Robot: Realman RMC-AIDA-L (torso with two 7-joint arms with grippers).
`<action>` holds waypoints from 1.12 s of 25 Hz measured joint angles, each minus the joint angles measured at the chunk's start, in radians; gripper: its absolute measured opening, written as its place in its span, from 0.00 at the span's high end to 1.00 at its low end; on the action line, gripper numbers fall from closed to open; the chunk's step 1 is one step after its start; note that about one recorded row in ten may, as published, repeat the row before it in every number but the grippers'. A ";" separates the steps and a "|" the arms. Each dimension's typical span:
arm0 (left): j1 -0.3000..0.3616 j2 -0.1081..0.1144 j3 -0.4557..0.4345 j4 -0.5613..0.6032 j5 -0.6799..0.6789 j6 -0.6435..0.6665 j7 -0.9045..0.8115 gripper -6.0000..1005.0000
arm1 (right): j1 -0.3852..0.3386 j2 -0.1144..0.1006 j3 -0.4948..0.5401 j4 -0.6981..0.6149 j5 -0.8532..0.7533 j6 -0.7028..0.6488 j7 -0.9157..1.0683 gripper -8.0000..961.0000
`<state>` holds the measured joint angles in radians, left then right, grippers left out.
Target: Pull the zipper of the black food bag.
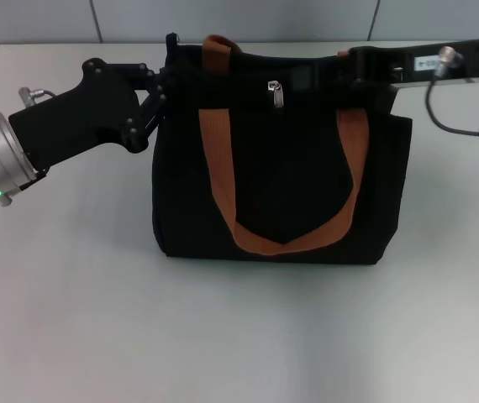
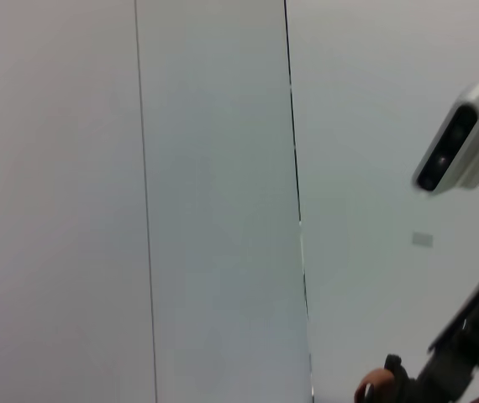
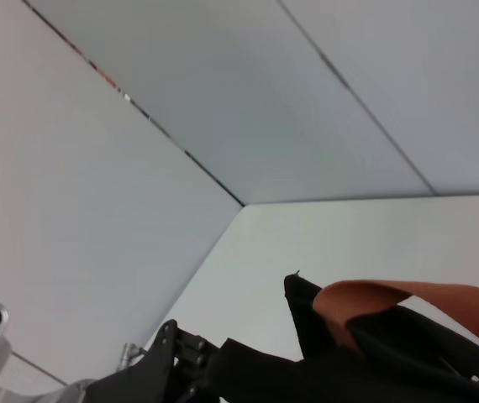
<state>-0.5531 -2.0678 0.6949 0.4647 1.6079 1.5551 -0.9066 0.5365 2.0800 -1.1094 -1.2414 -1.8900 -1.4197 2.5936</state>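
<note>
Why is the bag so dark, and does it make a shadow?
Head view: the bag is black cloth, so its folds hardly show; only the zipper glints. A soft shadow lies on the table below it. Right wrist view: the bag shows as a dark shape.

Bright, even light; soft shadows; mild blur.

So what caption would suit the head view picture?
Both grippers, left and right, meet the black food bag at its top left corner and near its zipper pull.

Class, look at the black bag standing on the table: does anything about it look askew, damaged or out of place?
Nothing stands out. The black food bag stands upright, its zipper pull hanging at the top edge. The left tool sits at its upper left corner, the right tool near the zipper pull.
</note>
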 joint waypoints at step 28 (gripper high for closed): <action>-0.001 -0.001 0.000 0.008 -0.022 0.039 -0.020 0.97 | 0.222 -0.004 0.004 0.219 -0.150 0.020 0.068 0.80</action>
<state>-0.5544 -2.0685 0.6948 0.4729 1.5862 1.5946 -0.9264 0.7585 2.0757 -1.1052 -1.0227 -2.0403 -1.3993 2.6617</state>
